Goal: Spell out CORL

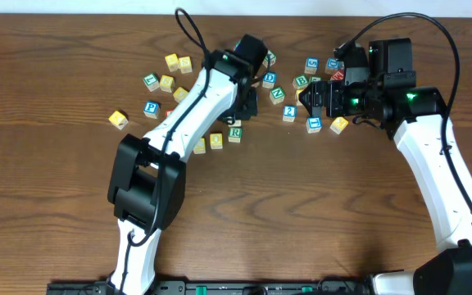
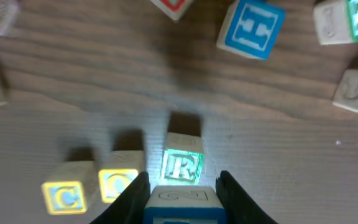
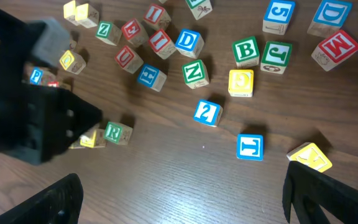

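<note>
Looking down from overhead, the left gripper (image 1: 245, 105) hangs just beyond a short row of blocks, with the R block (image 1: 234, 133) nearest its jaws. The arm hides whether they hold anything. The right gripper (image 1: 312, 98) sits among scattered blocks, well apart from the row.

The left wrist view answers that: the jaws are closed on a blue-faced block (image 2: 179, 200) whose letter I cannot read. Just ahead of the jaws stands the R, with the O block (image 2: 118, 185) and C block (image 2: 64, 197) to its left.

The right wrist view shows that arm's jaws spread wide and empty, with the T block (image 3: 250, 147) ahead between them.

The blocks look light, stiff and smooth-sided, so pinching two flat opposite faces should hold one squarely.
</note>
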Available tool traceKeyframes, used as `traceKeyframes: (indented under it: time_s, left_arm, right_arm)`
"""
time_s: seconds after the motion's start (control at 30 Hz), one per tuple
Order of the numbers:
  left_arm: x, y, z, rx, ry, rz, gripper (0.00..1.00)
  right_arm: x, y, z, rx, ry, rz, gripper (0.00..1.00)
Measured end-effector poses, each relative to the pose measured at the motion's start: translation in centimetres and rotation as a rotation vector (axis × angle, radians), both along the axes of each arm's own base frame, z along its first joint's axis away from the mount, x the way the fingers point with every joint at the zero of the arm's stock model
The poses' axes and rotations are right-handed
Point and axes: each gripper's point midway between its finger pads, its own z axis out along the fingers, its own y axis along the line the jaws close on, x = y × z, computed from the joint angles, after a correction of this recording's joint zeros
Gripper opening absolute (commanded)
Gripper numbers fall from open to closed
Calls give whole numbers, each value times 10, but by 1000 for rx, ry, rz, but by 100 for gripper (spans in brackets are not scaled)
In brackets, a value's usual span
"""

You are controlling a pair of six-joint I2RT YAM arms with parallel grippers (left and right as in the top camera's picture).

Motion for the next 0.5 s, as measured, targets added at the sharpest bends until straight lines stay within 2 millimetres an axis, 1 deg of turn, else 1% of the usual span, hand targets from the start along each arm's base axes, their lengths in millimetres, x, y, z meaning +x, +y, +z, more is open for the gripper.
traceKeyframes:
  time_s: [0.1,0.17,0.2,0.33,0.43,0.5]
  left_arm:
    - [-3,-7,-22,-23,-1,-12,24]
    - [-9,-13,-33,-26,2,-27,24]
    - [-11,-17,-35,-31,2,-35,24]
    - [-7,-39,-33,-71,-51,-70,24]
    - [-9,-47,-33,-78,-61,-83,24]
    - [-10,-49,-33,-77,-61,-86,24]
  right_arm:
    - [0,0,0,0,1,0,99]
    - [0,0,0,0,0,0,99]
    - [0,0,0,0,0,0,99]
    - [0,0,0,0,0,0,99]
    - [0,0,0,0,0,0,99]
    - [0,0,0,0,1,0,99]
